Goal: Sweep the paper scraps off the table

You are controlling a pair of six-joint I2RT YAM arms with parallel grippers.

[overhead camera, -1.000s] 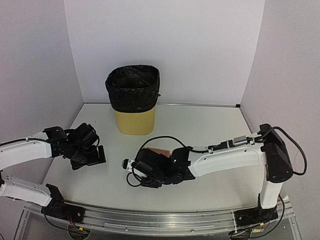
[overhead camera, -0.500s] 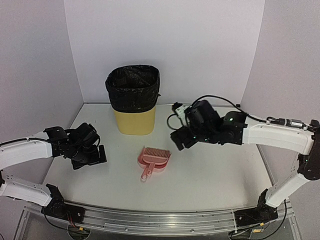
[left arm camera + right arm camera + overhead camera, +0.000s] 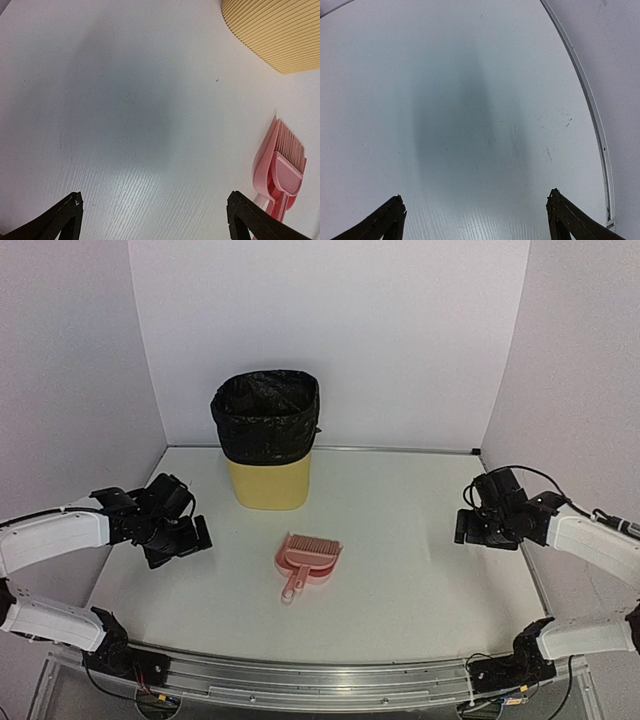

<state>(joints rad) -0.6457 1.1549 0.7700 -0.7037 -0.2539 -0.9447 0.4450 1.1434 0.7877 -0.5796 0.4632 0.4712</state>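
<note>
Seen from above, the white table (image 3: pixel 420 580) carries a yellow bin (image 3: pixel 268 485) with a black liner close to its far edge, left of middle. A pink brush and dustpan (image 3: pixel 306 562) lie nested together near the middle, handle toward the near edge. The left gripper (image 3: pixel 192 540) hangs by the left edge and the right gripper (image 3: pixel 463 528) by the right edge, both well apart from the dustpan. In the left wrist view the left gripper (image 3: pixel 155 195) has its fingers spread wide over the table (image 3: pixel 125 100), gripping nothing. The bin's ribbed wall (image 3: pixel 275 30) is at upper right and the brush and dustpan (image 3: pixel 285 170) at the right. In the right wrist view the right gripper (image 3: pixel 475 194) is likewise spread wide over the table (image 3: pixel 470 75), beside its right edge strip (image 3: pixel 587 105).
</note>
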